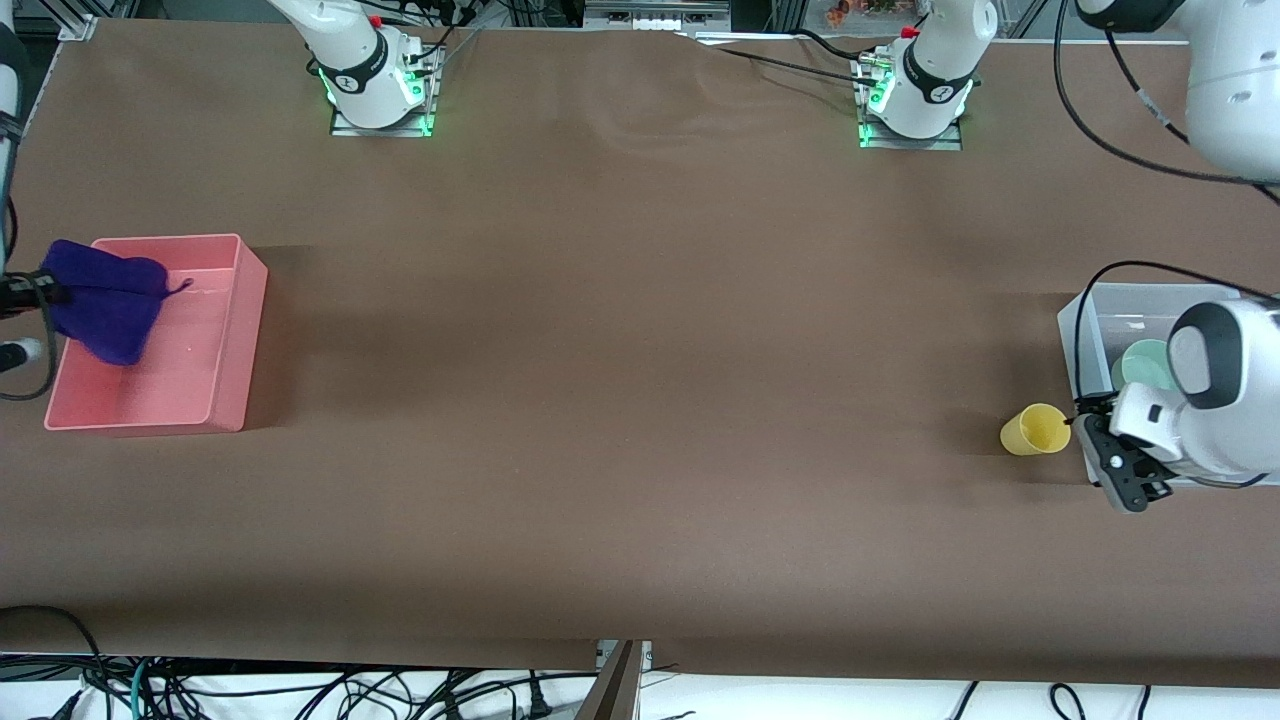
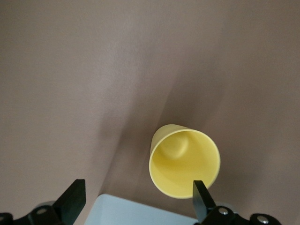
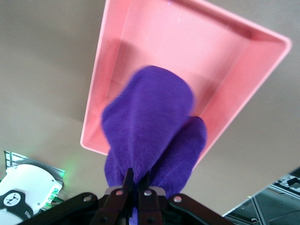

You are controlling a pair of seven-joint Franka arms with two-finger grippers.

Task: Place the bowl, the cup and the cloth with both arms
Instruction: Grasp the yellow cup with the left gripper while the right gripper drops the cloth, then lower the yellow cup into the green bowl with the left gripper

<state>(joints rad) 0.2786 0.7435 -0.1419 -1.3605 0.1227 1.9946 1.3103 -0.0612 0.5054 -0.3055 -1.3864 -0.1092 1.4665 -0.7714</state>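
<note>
The purple cloth [image 1: 105, 305] hangs from my right gripper [image 1: 40, 290], which is shut on it over the pink bin [image 1: 225, 330] at the right arm's end of the table. In the right wrist view the cloth [image 3: 150, 117] droops from my right gripper [image 3: 138, 180] above the bin [image 3: 187, 42]. The yellow cup [image 1: 1035, 430] sits on the table beside the grey bin [image 1: 1090, 310]. My left gripper [image 1: 1105, 460] is open next to it. In the left wrist view, one finger of my left gripper [image 2: 138, 201] is at the rim of the cup [image 2: 185, 161]. The mint-green bowl [image 1: 1140, 362] lies in the grey bin, partly hidden by the left arm.
A corner of the grey bin [image 2: 140, 213] shows between the left gripper's fingers. The two arm bases [image 1: 380, 75] stand along the edge of the table farthest from the front camera. Cables hang below the table's front edge.
</note>
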